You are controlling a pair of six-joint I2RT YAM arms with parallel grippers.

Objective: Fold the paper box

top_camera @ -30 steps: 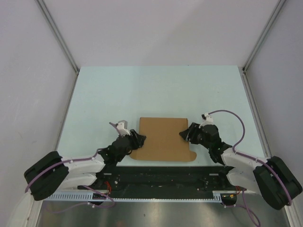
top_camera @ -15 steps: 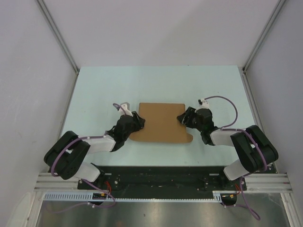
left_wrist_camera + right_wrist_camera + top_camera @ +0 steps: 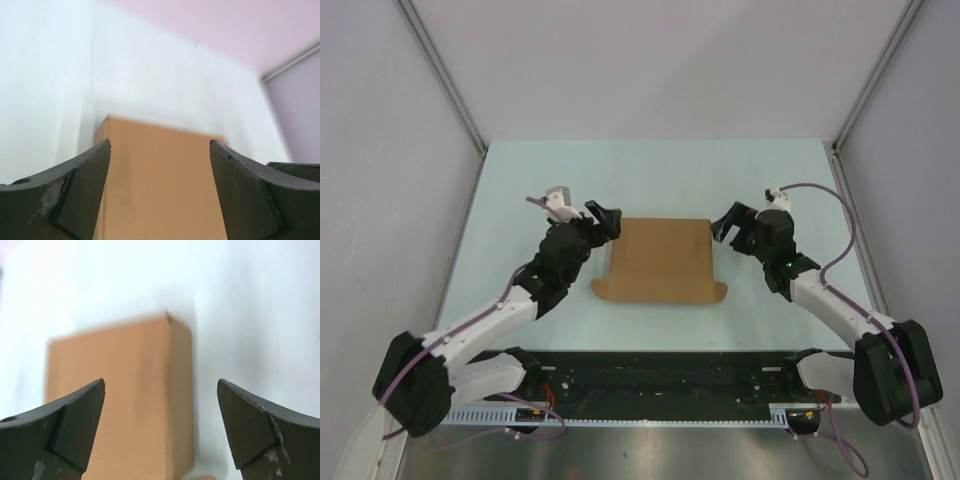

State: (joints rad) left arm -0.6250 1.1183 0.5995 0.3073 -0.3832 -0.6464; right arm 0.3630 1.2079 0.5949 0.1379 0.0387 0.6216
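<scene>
Paper box (image 3: 662, 262) lies folded but for its near flap between left hand (image 3: 608, 222) and right hand (image 3: 723, 224), both spread, not touching it; little seems left

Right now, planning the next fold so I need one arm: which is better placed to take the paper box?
Left, narrowly. The left hand is open with the paper box centred between its fingers; the right hand, also open, has it off-centre.

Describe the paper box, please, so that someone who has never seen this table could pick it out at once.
Start at the pale green table between grey walls. Near its middle, between the left gripper and the right gripper, lies the paper box. It is the only brown cardboard thing there, rectangular, with small tabs at its near corners.
</scene>
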